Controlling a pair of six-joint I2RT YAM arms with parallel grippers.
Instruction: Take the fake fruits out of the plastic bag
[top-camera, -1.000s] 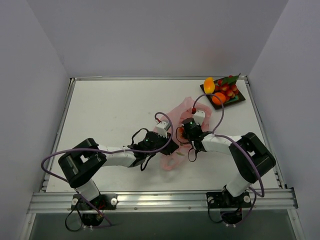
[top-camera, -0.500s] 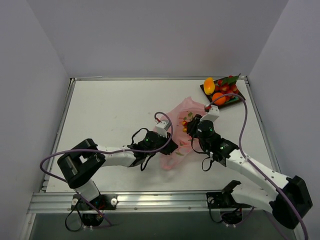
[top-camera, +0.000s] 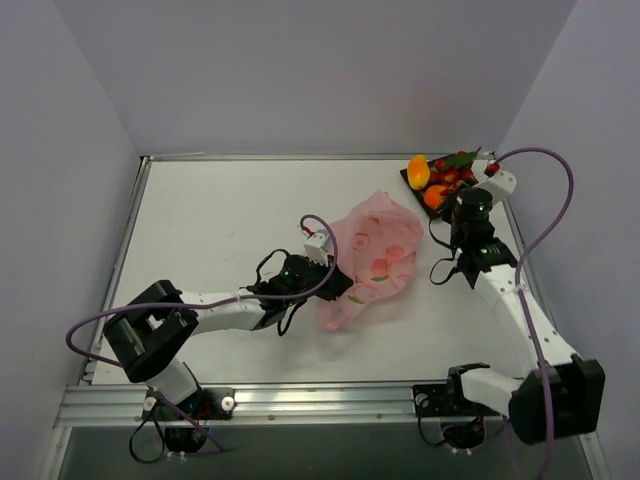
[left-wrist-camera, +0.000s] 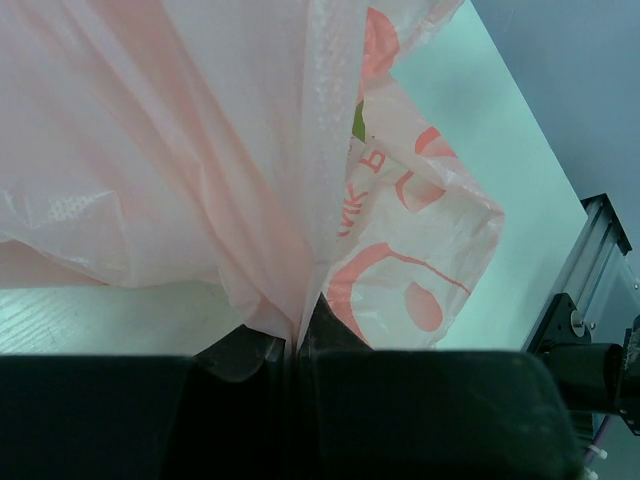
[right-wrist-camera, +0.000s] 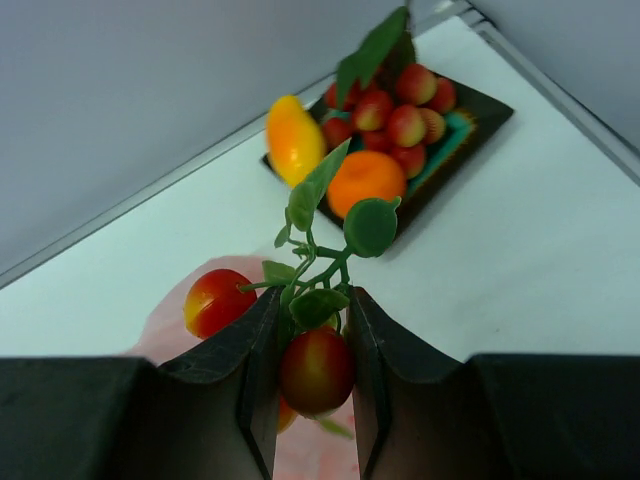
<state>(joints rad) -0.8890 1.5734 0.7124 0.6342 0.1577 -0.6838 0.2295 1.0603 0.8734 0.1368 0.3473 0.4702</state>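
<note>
Near the tray (right-wrist-camera: 487, 107), right tool (right-wrist-camera: 312, 345) clamps fake fruits (right-wrist-camera: 317, 372); left tool (left-wrist-camera: 298, 335) pinches the plastic bag (left-wrist-camera: 180, 150).

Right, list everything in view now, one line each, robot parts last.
plastic bag: one, translucent pink with red-and-green prints, mid-table
tray: one, dark with teal centre, far right corner
orange fruit: one, orange, on the tray
yellow-orange fruit: one, yellow-orange, tray's left end
red fruits: several, red with green leaves, on the tray
fruit sprig: one, red fruits on a green leafy stem, held near the tray
table: one, white
left gripper: shut on the plastic bag
right gripper: shut on the fruit sprig
</note>
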